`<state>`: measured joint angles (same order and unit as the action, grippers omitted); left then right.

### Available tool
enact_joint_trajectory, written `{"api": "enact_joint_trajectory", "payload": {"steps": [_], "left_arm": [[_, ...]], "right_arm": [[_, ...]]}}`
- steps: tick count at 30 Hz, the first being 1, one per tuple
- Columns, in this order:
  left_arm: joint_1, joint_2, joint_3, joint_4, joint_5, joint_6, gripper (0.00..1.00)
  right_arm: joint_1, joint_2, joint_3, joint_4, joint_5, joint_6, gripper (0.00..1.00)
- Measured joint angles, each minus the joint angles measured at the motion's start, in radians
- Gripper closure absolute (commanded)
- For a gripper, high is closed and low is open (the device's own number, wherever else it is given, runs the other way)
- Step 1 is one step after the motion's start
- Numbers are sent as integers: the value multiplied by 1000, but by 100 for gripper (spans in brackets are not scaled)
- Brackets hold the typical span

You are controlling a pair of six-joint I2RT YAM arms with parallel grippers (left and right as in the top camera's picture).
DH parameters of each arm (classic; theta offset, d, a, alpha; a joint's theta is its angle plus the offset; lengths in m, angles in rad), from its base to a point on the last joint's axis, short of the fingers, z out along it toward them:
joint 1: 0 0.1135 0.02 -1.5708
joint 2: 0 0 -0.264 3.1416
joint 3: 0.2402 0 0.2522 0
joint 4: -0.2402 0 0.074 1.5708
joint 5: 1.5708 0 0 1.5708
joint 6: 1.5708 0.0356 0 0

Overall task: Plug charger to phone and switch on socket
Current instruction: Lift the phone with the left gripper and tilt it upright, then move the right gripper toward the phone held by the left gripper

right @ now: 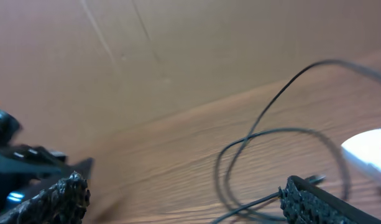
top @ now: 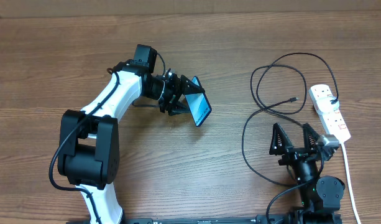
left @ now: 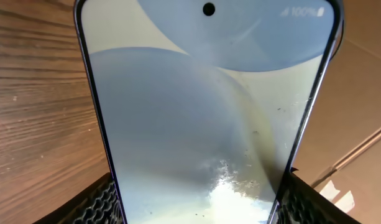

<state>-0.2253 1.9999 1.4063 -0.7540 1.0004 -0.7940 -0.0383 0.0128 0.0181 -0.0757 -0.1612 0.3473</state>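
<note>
The left gripper (top: 185,98) pinches the smartphone (top: 199,107) by its edges, holding it tilted at centre-left. The right gripper (top: 294,134) stands spread wide near the charger cable (top: 293,99) (its tip lies flat, near the power strip (top: 330,112)). Its loose loops could snag, or the phone could twist when the plug is pushed in.

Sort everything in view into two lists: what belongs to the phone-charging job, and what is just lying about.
Belongs to the job:
- phone, gripped in the left claw
- charger cable, lying loose
- socket strip with its white cord
- right claw, open

Just there:
- wooden table
- brown cardboard behind it
</note>
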Motion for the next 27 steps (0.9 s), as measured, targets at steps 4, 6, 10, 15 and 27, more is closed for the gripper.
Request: {"api": "enact_joint_trajectory", "payload": {"steps": [4, 6, 10, 15, 27], "left_arm": [[0, 0, 0, 0, -10, 0, 40], [0, 0, 0, 0, -11, 0, 39], [0, 0, 0, 0, -14, 0, 39], [0, 0, 0, 7, -14, 0, 39], [0, 0, 1, 8, -18, 0, 39]], "right_arm": [[0, 0, 0, 10, -91, 183, 0], [0, 0, 0, 12, -154, 275, 0], [0, 0, 0, 13, -269, 405, 0], [0, 0, 0, 21, -339, 473, 0], [0, 31, 151, -367, -387, 339, 1]]}}
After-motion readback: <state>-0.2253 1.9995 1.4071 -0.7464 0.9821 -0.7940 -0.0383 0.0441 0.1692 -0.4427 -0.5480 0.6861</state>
